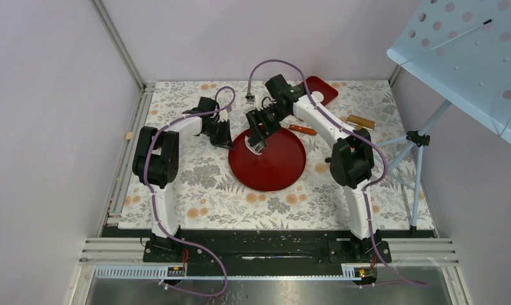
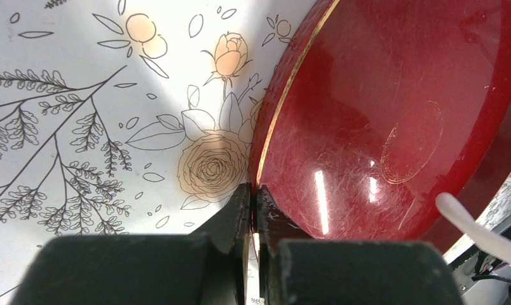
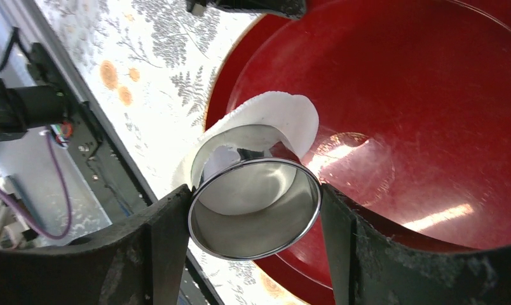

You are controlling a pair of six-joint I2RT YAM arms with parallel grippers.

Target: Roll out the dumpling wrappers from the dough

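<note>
The rim of the red tray (image 1: 275,175) on the counter (image 1: 196,187) is pinched at its left edge by the tight jaws of the left gripper (image 2: 253,213), while above that tray a metal ring cutter (image 3: 259,244), with the dough (image 3: 285,114) draped on its far end, is clamped between the jaws of the right gripper (image 3: 253,210).

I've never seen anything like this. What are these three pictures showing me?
Two white robot arms stand at a table with a flowered cloth. The wide picture looks down from above; the other two come from cameras on the wrists. The left gripper pinches the rim of a round red tray. The right gripper holds a metal ring cutter with white dough clinging to it. A wooden rolling pin lies farther back.
</note>
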